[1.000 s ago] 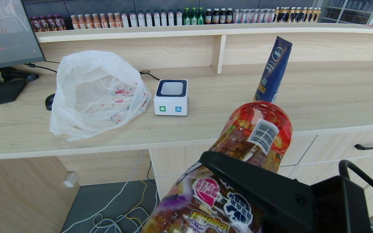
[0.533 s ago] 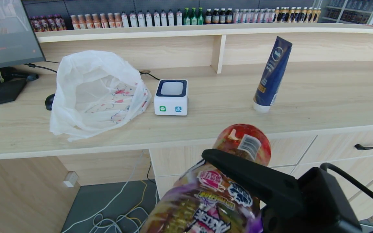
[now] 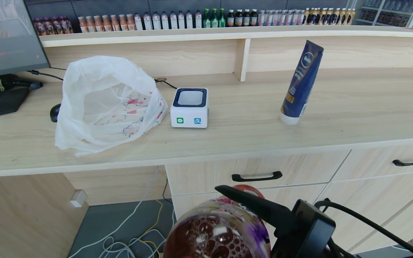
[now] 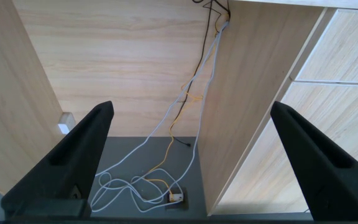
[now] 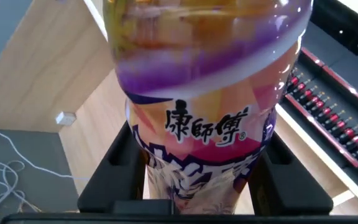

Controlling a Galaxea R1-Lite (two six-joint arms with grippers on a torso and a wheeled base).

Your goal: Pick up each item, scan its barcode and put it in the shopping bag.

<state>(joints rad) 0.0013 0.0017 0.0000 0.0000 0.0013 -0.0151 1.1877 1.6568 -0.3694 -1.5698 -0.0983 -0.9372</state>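
My right gripper [image 5: 201, 171] is clenched round the drink bottle [image 3: 216, 234], held below the table [image 3: 249, 136] edge. I judge scanning is the step in hand. Next I must lift the bottle up and forward-left of the gripper to the scanner [image 3: 190, 106], barcode toward it. My left gripper [image 4: 191, 155] hangs released.

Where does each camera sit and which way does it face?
Head view: on the head, facing forward and down at the counter, shopping bag, scanner; the right gripper holds a bottle at the bottom.
Left wrist view: on the left wrist, facing cables under the counter; the open left gripper frames them.
Right wrist view: on the right wrist, facing the bottle between its fingers.
Shared: head and left wrist views show the cables; head and right wrist, the bottle.
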